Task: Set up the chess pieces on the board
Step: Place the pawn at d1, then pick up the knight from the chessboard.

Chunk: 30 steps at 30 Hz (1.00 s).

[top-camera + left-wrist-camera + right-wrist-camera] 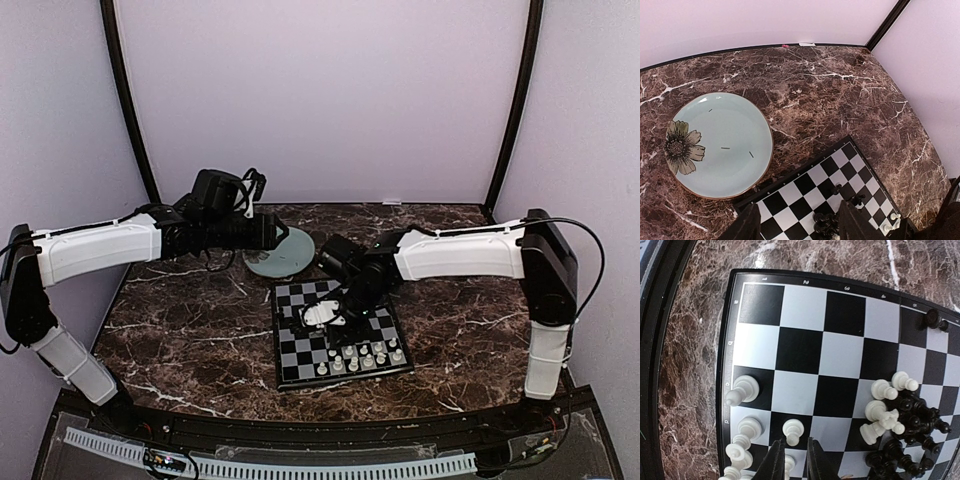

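The chequered board (300,352) lies mid-table and also shows in the left wrist view (805,187) and the right wrist view (800,347). White pieces (362,356) stand in rows at its near right edge (742,440). A mixed heap of white (885,412) and black pieces (912,440) lies near the board's middle (827,225). My right gripper (796,460) hovers low over the board (343,308), its jaws narrowly apart, with a standing white pawn (793,430) just beyond the tips. My left gripper (800,227) is open and empty above the board's far corner (268,234).
A round pale green plate (715,145) with a flower print lies beyond the board's far left corner (285,255). Lone black pieces stand apart from the heap (836,189) (932,319). Pale walls close in the back and sides.
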Motion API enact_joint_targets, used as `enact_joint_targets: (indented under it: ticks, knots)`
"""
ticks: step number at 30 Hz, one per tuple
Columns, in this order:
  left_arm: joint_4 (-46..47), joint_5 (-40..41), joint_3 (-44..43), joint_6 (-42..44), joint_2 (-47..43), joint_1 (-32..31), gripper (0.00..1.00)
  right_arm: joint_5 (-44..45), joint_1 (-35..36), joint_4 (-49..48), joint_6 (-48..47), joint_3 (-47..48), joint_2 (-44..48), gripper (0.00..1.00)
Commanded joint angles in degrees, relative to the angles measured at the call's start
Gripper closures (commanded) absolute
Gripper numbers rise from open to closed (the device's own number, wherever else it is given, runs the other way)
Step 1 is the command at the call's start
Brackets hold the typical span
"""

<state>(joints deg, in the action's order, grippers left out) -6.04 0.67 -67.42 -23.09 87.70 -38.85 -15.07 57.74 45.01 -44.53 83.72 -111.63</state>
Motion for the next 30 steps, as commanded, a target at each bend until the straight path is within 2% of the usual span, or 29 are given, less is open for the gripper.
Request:
enact_joint_targets:
  ticks: [1, 30]
  knots:
    - [0.24, 0.75, -0.37, 1.02, -1.01, 0.11, 0.45, -1.34, -1.97, 1.42, 0.32, 4.08, 1.48, 0.81]
    - [0.41, 1.29, -0.17, 1.29, -2.09, 0.16, 0.45, 4.89, -3.24, -3.77, 8.65, 8.56, -9.08, 0.68]
